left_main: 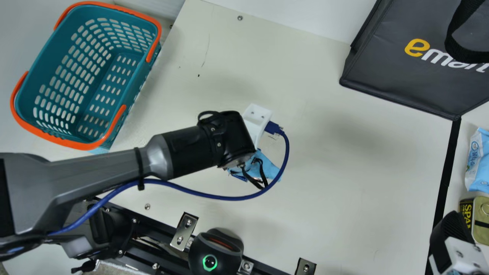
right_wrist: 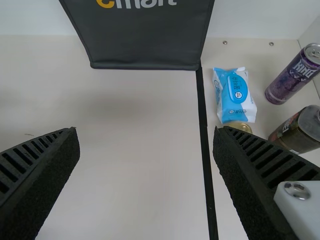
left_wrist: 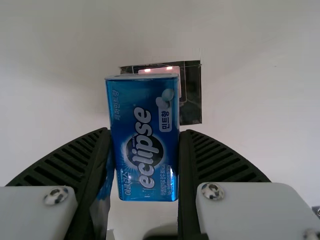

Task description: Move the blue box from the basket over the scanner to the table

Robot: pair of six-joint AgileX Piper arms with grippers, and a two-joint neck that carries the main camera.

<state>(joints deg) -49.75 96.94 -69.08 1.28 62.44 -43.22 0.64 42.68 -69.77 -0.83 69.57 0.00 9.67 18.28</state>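
In the main view my left gripper (left_main: 256, 122) hangs over the middle of the table, its fingertips hidden under the wrist. The left wrist view shows the left gripper (left_wrist: 145, 165) shut on the blue box (left_wrist: 145, 140), one ribbed finger against each side. Behind the box is a dark square panel (left_wrist: 192, 95) with a reddish lit part, apparently the scanner, partly covered by the box. The teal basket (left_main: 78, 76) with orange handles stands at the main view's left. My right gripper (left_main: 452, 240) is at the lower right corner; in the right wrist view the right gripper (right_wrist: 145, 140) is open with nothing between its fingers.
A dark shopping bag (left_main: 405, 72) stands at the back right. Along the right side are a light blue pack (left_main: 479, 160) and a tin (left_main: 481, 221), plus a purple can (right_wrist: 295, 72) and a dark container (right_wrist: 300, 130). A round black device (left_main: 216, 250) sits at the front edge.
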